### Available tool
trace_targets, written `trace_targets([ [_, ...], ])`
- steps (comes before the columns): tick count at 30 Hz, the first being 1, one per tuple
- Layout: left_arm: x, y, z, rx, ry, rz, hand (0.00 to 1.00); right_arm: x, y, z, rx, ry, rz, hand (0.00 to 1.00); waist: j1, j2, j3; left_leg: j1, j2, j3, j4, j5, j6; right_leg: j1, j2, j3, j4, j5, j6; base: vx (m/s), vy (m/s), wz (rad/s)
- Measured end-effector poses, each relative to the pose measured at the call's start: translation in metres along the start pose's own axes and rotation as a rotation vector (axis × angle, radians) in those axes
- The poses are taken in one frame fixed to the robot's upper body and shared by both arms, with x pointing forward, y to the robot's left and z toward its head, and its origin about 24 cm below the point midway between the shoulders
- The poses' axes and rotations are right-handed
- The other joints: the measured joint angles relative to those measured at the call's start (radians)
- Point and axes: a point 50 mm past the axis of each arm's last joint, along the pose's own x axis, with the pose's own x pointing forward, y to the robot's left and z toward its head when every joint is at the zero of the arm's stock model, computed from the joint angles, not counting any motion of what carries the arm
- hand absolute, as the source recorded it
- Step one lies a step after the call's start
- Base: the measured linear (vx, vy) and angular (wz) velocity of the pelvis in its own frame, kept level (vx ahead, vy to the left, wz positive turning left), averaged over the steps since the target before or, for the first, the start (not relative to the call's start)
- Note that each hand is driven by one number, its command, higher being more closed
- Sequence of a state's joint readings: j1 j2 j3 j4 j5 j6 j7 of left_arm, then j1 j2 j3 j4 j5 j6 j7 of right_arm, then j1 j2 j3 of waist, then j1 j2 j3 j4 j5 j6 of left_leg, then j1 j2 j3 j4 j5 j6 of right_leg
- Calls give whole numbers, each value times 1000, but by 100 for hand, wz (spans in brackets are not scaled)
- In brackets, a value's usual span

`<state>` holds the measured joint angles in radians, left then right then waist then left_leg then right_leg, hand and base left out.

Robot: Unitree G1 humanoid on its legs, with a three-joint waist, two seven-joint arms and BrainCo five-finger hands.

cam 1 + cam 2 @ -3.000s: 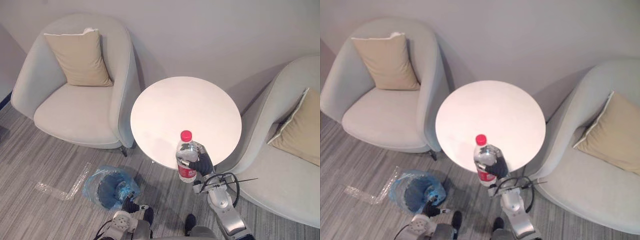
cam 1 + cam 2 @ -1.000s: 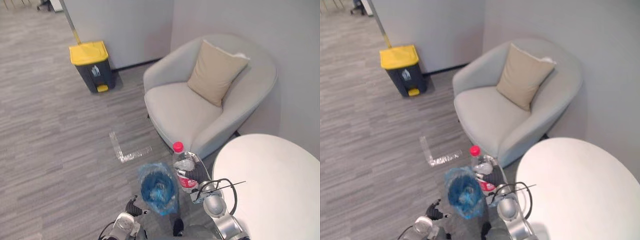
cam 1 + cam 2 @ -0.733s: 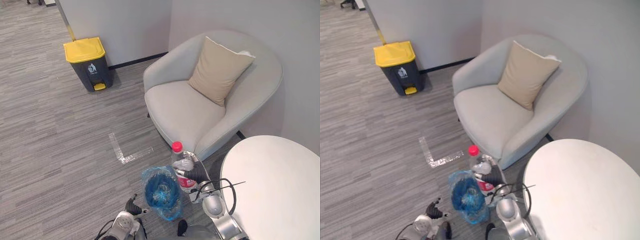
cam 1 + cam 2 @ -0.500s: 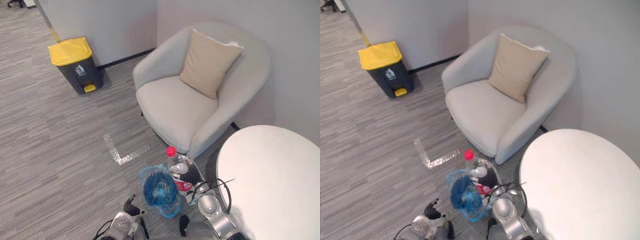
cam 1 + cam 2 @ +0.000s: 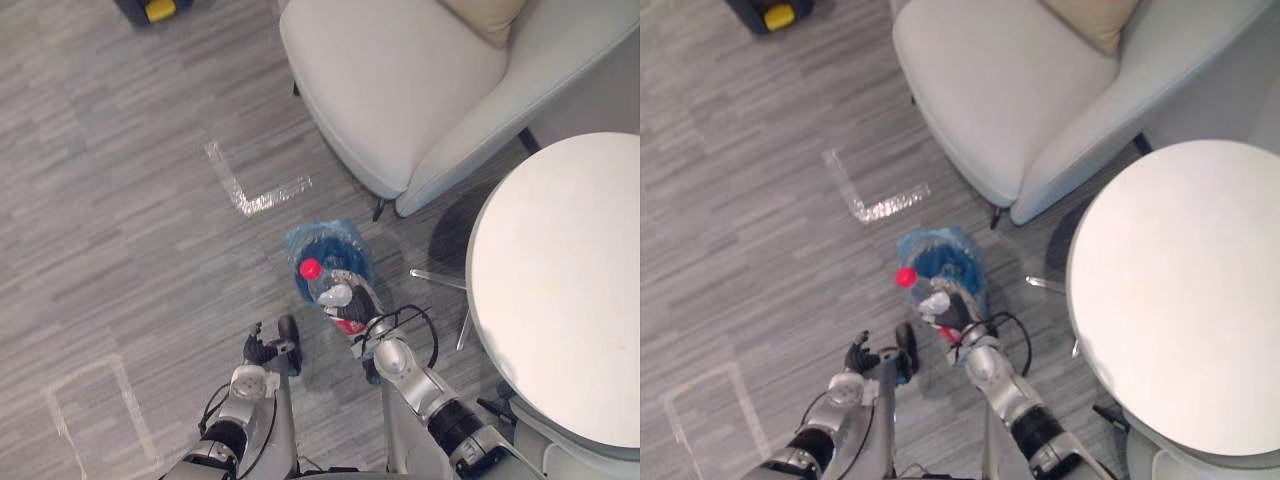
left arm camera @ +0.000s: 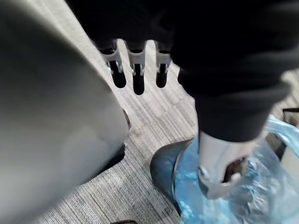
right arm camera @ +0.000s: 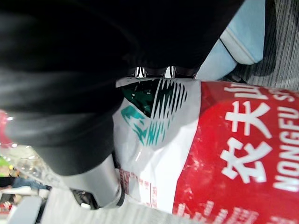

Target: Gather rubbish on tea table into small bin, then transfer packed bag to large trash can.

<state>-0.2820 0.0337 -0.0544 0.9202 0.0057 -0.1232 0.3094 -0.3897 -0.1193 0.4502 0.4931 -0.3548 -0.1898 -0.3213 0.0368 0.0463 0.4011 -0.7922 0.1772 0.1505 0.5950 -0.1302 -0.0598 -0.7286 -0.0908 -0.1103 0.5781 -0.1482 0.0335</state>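
The fingers (image 7: 140, 71) of the right hand (image 5: 357, 305) are kept curled round the water bottle (image 5: 333, 297), whose red and white label is seen close against the hand in the right wrist view. Against the picture of half a second ago, where it stands upright just beside the small bin (image 5: 335, 240), the bottle is now tipped and brought over the blue-lined mouth, with its red cap (image 5: 311, 268) lying above the liner. Much of the shift between the pictures is to be put down to the head camera, which is turned further down towards the floor, so that the tea table (image 5: 570, 300) is set at the right and the large trash can (image 5: 758, 12) is cut by the upper edge. The left hand (image 5: 262, 350) is hung low near the bin, its fingers relaxed and nothing held. The bottle is judged ready for release into the bin; the bag is not yet lifted, and the carry to the large can is left to be done
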Motion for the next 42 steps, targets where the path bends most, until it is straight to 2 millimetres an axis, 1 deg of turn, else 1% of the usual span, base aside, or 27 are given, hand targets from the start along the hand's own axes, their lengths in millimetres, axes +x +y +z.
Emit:
trace_targets([
  [2,3,-4,16,-50,-44,7,0,14,-11,2,-21,2,-43,100,23,-1,1,-73,-2,-1,0,25,5,-76,-10,-11,23,3,-2,-84,-13,25],
  [4,6,-4,29,-92,-81,19,0,27,-20,10,-36,-20,-76,100,24,-3,13,-126,-4,-1,-4,43,9,-128,-22,-25,40,3,-3,-55,-5,30],
  [5,7,-4,41,-114,-120,18,0,35,-28,17,-42,-35,-103,100,27,-4,25,-157,-9,-2,-2,52,14,-161,-32,-31,56,3,-3,-26,0,25],
  [6,5,-4,54,-137,-172,16,0,41,-34,24,-46,-56,-128,100,31,-4,31,-190,-14,-6,0,67,16,-193,-39,-35,72,3,-2,-24,1,23],
  [7,3,-5,61,-149,-207,10,0,44,-38,27,-47,-66,-141,100,32,-4,36,-204,-16,-6,1,74,17,-209,-43,-36,81,3,-3,-11,6,24],
  [8,-4,-7,75,-163,-289,-11,0,49,-45,31,-43,-75,-170,100,36,-2,38,-231,-22,-6,4,86,28,-237,-53,-42,98,0,-8,8,7,25],
  [9,-11,-6,83,-179,-350,-18,0,51,-52,31,-45,-72,-195,100,43,-1,42,-250,-33,-14,6,91,35,-257,-64,-46,116,-4,-8,20,5,28],
  [11,-22,-7,88,-209,-409,-29,0,56,-64,28,-58,-50,-232,100,57,-1,53,-276,-42,-25,23,95,42,-280,-73,-48,146,-21,-11,41,-11,29],
  [14,-25,-8,84,-216,-408,-34,0,59,-84,20,-102,-26,-278,100,77,-2,60,-310,-55,-34,36,95,45,-311,-93,-63,180,-45,-15,45,-22,27],
  [17,-25,-6,84,-206,-412,-38,0,61,-100,20,-117,-28,-322,100,77,-2,60,-350,-66,-49,42,95,45,-346,-104,-73,202,-61,-13,27,-19,21],
  [18,-26,-6,85,-206,-416,-41,0,63,-105,23,-123,-39,-335,0,77,-2,60,-359,-66,-49,44,95,45,-356,-105,-73,206,-62,-13,19,-17,5],
  [21,-26,-7,86,-204,-419,-47,0,63,-111,21,-114,-28,-349,0,76,-2,60,-361,-67,-46,45,95,45,-362,-108,-72,214,-65,-16,0,0,0],
  [22,-27,-11,87,-196,-424,-67,0,62,-114,20,-105,-22,-363,0,75,-2,60,-362,-67,-46,46,93,43,-368,-110,-72,220,-71,-20,0,0,0],
  [29,-29,-17,87,-184,-428,-91,0,60,-114,16,-93,-9,-369,0,64,-3,60,-363,-61,-48,44,88,33,-374,-105,-74,222,-75,-22,-4,-10,0],
  [34,-31,-18,93,-186,-452,-98,0,55,-109,12,-106,-1,-355,0,61,-7,57,-366,-53,-46,55,88,35,-374,-99,-74,222,-75,-22,-11,-2,-4],
  [36,-33,-17,99,-191,-474,-100,0,50,-105,13,-164,-20,-340,0,59,-11,55,-366,-48,-45,60,87,35,-373,-96,-74,223,-74,-24,-21,-5,-5],
  [37,-34,-17,100,-192,-478,-100,0,49,-104,13,-166,-23,-338,0,59,-11,55,-366,-47,-45,62,86,35,-373,-95,-73,223,-74,-24,-31,-11,-9],
  [39,-35,-16,104,-196,-496,-98,0,45,-98,9,-217,-18,-310,0,55,-17,51,-367,-36,-43,76,78,36,-369,-86,-71,222,-71,-27,-32,-10,-14],
  [40,-35,-15,104,-192,-496,-94,0,43,-96,7,-229,-14,-301,0,54,-20,49,-367,-33,-42,77,78,36,-369,-83,-70,220,-70,-29,-38,-4,-15],
  [42,-27,-11,88,-172,-427,-72,0,37,-82,0,-239,7,-251,0,46,-39,36,-366,-29,-41,80,77,35,-368,-79,-70,217,-69,-30,-37,-5,-8],
])
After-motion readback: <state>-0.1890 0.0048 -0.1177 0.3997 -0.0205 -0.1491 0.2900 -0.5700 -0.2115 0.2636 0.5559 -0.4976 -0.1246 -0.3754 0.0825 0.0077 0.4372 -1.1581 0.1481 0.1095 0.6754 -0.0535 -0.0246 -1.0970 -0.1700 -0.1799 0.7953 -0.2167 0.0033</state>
